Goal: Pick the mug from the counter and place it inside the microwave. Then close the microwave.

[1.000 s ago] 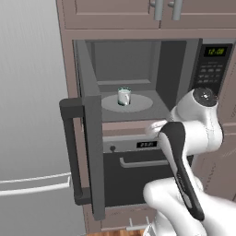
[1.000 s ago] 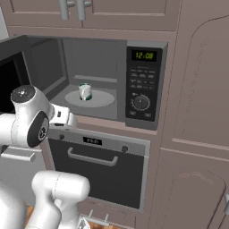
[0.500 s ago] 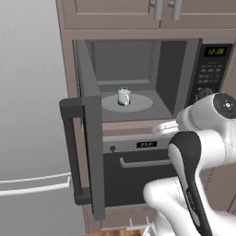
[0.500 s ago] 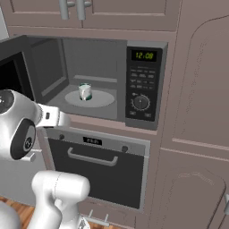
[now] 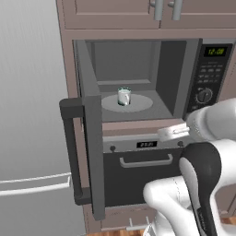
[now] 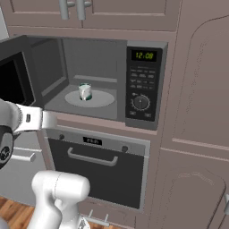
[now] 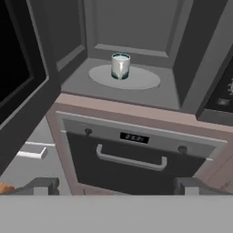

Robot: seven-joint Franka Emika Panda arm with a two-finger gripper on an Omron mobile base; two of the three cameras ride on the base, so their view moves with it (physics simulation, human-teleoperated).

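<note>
Base cams flanking microwave (image 5: pixel 138 83) (hand cam nearer)

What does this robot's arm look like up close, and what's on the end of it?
The arm is built of glossy white rounded segments with dark grey joints and a black strip along one link. Its white hand ends in a gripper with two small dark grey finger tips. No loose cables are visible.
</note>
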